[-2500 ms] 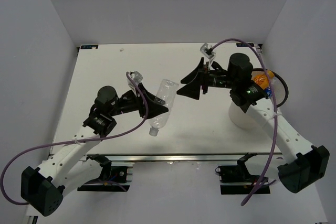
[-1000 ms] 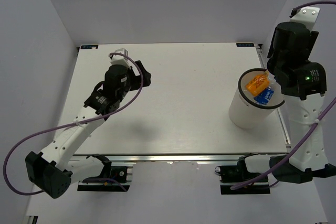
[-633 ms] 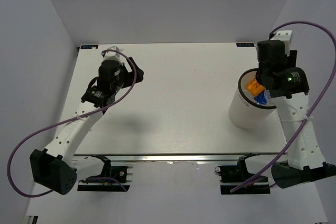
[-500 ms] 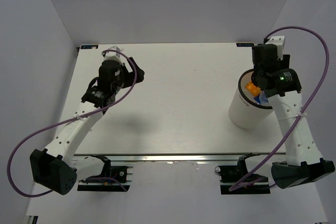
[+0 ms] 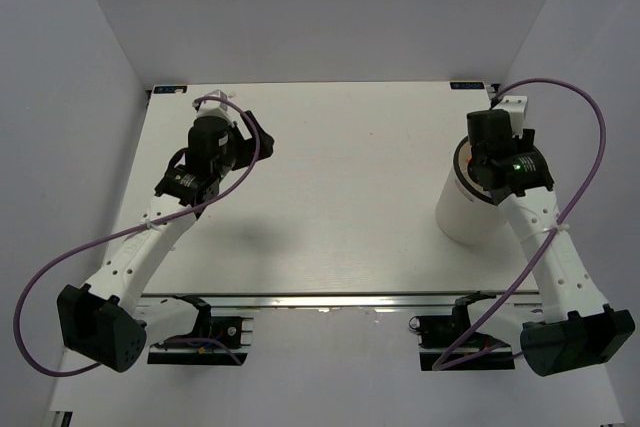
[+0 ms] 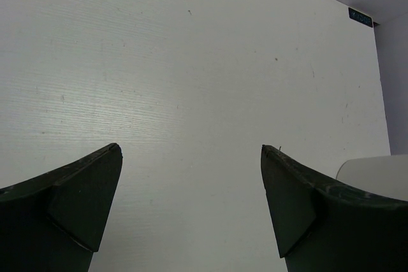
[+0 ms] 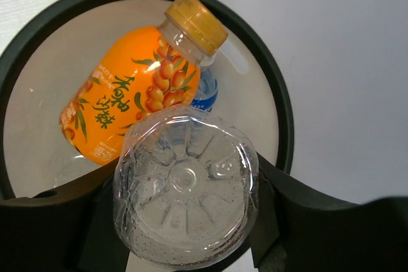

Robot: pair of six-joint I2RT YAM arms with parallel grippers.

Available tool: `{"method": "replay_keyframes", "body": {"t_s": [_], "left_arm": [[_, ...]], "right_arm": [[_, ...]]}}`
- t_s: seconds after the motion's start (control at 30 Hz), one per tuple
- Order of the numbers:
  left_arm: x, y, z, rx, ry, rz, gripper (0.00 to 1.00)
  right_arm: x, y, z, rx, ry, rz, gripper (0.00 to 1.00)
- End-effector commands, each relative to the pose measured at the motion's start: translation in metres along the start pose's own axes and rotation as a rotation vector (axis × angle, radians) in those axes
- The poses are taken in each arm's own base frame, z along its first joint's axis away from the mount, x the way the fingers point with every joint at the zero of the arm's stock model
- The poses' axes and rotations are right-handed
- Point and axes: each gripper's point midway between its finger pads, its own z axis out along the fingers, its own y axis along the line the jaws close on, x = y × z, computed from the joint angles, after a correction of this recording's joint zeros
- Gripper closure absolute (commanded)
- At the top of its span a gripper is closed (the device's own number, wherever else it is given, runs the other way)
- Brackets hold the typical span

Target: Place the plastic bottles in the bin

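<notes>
Step in hand: delivery of a bottle to the bin. In the right wrist view the right gripper (image 7: 185, 205) has its jaws drawn in on the body of a clear bottle (image 7: 185, 189). The bottle hangs with its ribbed base toward the camera, directly above the mouth of the bin (image 7: 38, 23). The bin stands at the right side of the table (image 6: 191, 62).

Already lying inside are the orange bottle (image 7: 134, 93) and, partly hidden under it, the blue-labelled bottle (image 7: 205, 90). A pale clear form low in the bin may be a further bottle; we cannot confirm it.

The left gripper (image 6: 190, 157) hangs over bare table at the far left, jaws wide and holding nothing.

Next move, in our judgement: part the right jaws so the bottle drops. It sits well inside the black rim, so no further travel looks necessary (a slight lowering would soften the fall onto the orange bottle).

Changes noted: some seconds earlier the clear bottle was held up over mid-table in the left gripper, with the right gripper close beside it. The left arm has since withdrawn to the far left and has held that pose for the last half second. A second ago the right arm stood high at the right of the bin; it has come in over the opening and now screens it in the top view.
</notes>
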Motion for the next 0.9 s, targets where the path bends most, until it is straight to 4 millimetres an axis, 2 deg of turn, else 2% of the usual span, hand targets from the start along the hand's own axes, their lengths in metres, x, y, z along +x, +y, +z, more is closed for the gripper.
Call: {"method": "replay_keyframes", "body": {"t_s": [0.0,0.07,0.13,0.2,0.23,0.33,0.37,0.57,0.67,0.7,0.77,0.83,0.87], "left_arm": [[-0.001,0.004,-0.008,-0.011,-0.009,-0.007,0.02],[-0.003,0.005,-0.009,-0.024,-0.011,-0.006,0.02],[-0.005,0.006,-0.01,-0.031,-0.018,-0.005,0.02],[-0.01,0.004,-0.012,-0.032,-0.024,-0.004,0.02],[-0.011,0.004,-0.012,-0.033,-0.026,-0.001,0.02],[-0.016,0.002,-0.012,-0.03,-0.033,-0.003,0.02],[-0.015,0.001,-0.012,-0.03,-0.031,-0.001,0.02],[-0.024,0.002,-0.012,-0.051,-0.046,0.003,0.02],[-0.025,0.007,-0.013,-0.082,-0.053,0.0,0.02],[-0.027,0.009,-0.016,-0.091,-0.063,-0.003,0.02],[-0.026,0.02,-0.018,-0.142,-0.073,-0.016,0.02],[-0.026,0.026,-0.024,-0.172,-0.084,-0.035,0.02],[-0.022,0.038,-0.028,-0.224,-0.088,-0.038,0.02]], "right_arm": [[0.016,0.008,0.01,0.015,0.035,0.049,0.46],[0.013,0.009,0.011,0.012,0.023,0.061,0.26],[-0.001,0.004,0.005,0.018,-0.008,0.089,0.2],[-0.014,-0.001,-0.001,0.015,-0.038,0.117,0.11],[-0.028,-0.006,-0.009,0.006,-0.072,0.141,0.11],[-0.05,-0.013,-0.021,-0.014,-0.128,0.17,0.11],[-0.063,-0.021,-0.03,-0.015,-0.162,0.19,0.11],[-0.108,-0.037,-0.066,-0.099,-0.302,0.257,0.11],[-0.125,-0.012,-0.087,-0.307,-0.359,0.269,0.11],[-0.128,0.014,-0.1,-0.471,-0.369,0.244,0.11],[-0.132,0.052,-0.116,-0.655,-0.393,0.207,0.11],[-0.122,0.085,-0.119,-0.723,-0.368,0.152,0.11],[-0.116,0.117,-0.135,-0.775,-0.379,0.084,0.11]]}}
